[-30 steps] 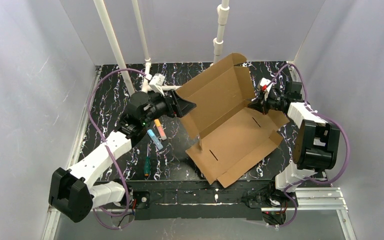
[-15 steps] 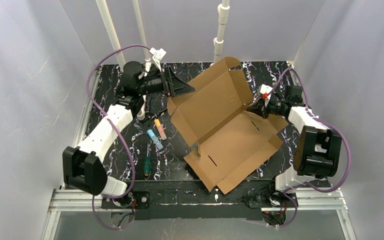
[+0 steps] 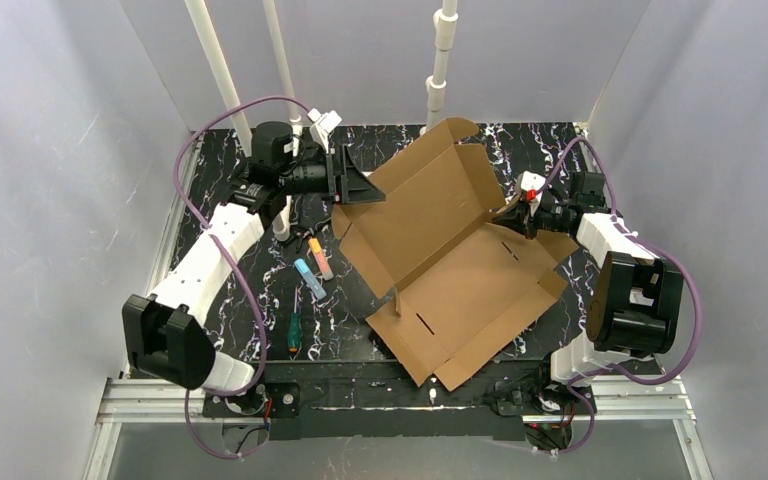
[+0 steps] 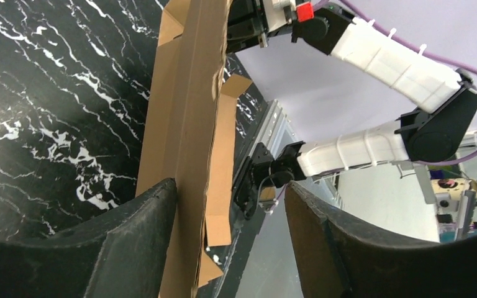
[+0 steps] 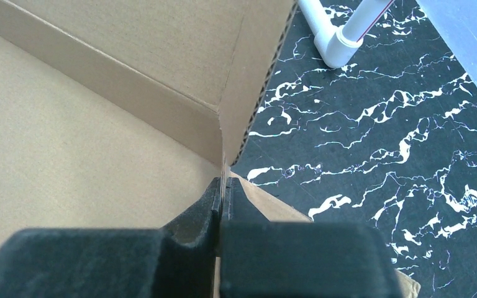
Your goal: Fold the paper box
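Trouble looks most likely at the tall side of the brown corrugated cardboard paper box (image 3: pixel 460 265). The box sits in the middle of the top view on the black marbled table (image 3: pixel 210 200). It is half opened: one long wall stands up toward the upper left, and the rest lies flat toward the lower right.

The black left gripper (image 3: pixel 358 188) is at that standing wall, in the upper left of the top view. Its own camera shows its two fingers wide apart. The wall's edge stands between them, close against one finger (image 4: pixel 130 248) and well clear of the other. Nothing is squeezing the wall there. I think it could slip out and flop back down, or bend at the wrong line if the fingers close crooked.

The black right gripper (image 3: pixel 522 212), at the right of the top view, has its fingers pressed together on a thin corner edge of the box. Its camera shows the card nipped right at the tips. That is a small bite. A hard pull could tear the card or let it pop free, and then the whole box could slide.

Just left of the box lie a small orange marker (image 3: pixel 320 258), a small blue marker (image 3: pixel 310 280) and a green-handled screwdriver (image 3: pixel 293 332). If the box slides that way, it could knock them about.
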Controlling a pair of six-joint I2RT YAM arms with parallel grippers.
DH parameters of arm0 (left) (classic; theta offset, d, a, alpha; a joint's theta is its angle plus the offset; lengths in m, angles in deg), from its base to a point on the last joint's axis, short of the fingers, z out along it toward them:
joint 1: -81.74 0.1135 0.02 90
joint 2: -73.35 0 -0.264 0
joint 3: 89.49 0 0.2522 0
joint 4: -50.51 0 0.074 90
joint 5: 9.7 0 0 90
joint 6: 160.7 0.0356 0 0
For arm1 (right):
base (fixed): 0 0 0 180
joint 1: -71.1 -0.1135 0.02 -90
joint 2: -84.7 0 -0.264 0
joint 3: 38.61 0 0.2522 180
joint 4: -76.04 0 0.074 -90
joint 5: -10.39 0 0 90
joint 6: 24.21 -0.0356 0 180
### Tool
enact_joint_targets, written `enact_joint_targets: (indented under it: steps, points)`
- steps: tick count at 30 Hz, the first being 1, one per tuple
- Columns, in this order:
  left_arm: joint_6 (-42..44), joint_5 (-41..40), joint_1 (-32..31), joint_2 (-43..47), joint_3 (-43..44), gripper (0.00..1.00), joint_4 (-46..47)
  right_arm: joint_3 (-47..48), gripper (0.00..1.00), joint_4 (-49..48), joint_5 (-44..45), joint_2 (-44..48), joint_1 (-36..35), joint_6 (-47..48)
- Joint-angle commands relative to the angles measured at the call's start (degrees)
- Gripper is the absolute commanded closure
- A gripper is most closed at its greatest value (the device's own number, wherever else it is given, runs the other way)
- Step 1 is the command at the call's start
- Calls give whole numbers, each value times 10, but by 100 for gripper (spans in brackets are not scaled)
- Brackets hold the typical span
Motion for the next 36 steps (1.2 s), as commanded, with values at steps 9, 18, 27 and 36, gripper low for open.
enact_joint_targets:
  steps: [9,18,27,36]
  points:
    - [35,-125,-22,116,-84,77,18,15,99,11,-37,8,3,10]
    - [61,-182,-63,144,-76,100,-8,51,99,116,-61,-15,3,89]
    - [114,-231,-85,138,-4,100,-29,87,82,177,-32,-47,2,117]
    - [325,-277,-87,55,148,100,-106,97,27,123,-8,7,28,-37]
